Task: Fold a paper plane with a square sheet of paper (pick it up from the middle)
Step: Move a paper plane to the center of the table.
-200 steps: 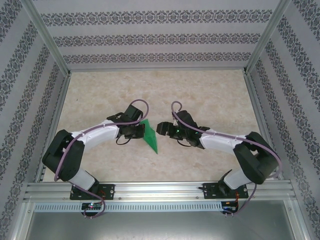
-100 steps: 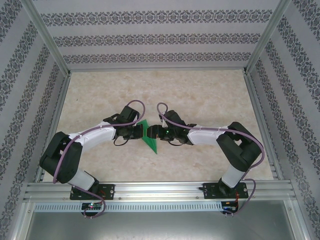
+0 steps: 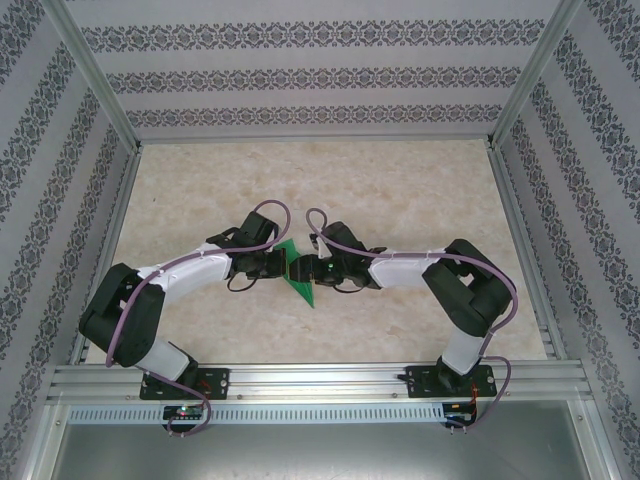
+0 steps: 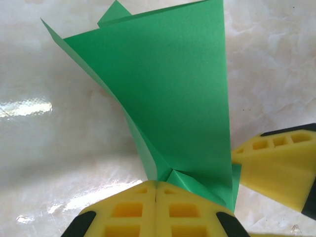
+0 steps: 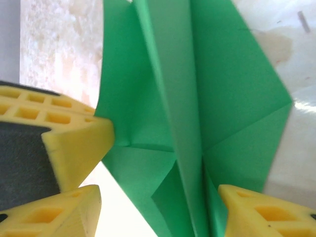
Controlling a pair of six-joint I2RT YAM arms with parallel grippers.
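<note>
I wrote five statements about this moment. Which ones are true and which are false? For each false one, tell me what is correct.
1. The left pincer is shut on the paper plane. True.
2. The paper plane is red. False: it is bright green.
3. The right pincer has its fingers apart, with the paper between them. True.
4. The paper plane lies alone, with no pincer touching it. False: the left pincer pinches it at one end.
5. The two pincers meet near the middle of the table. True.
</note>
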